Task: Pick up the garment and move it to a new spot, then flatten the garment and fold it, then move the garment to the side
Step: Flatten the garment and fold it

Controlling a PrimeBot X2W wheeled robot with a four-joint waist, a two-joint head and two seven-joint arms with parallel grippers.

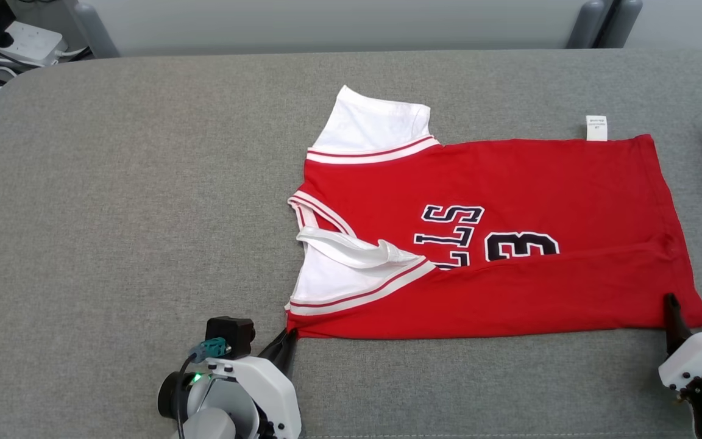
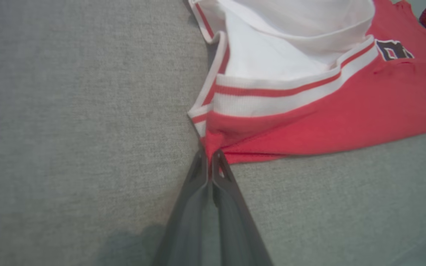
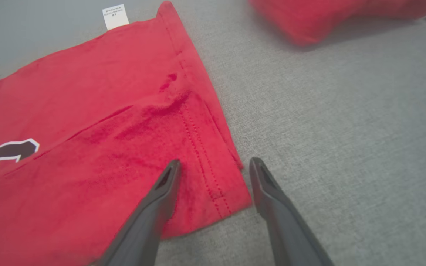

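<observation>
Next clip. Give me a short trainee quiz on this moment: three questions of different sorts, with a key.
1. Multiple choice: the left gripper is
A) open above the jersey
B) shut on the jersey's near corner at the sleeve end
C) resting on bare table, away from the cloth

2. True or false: the right gripper is closed on the jersey's hem corner.

3. Fill in: a small white ___ sticks out from the jersey's far edge.

Key
1. B
2. False: it stands open, astride the near hem corner.
3. care label
</observation>
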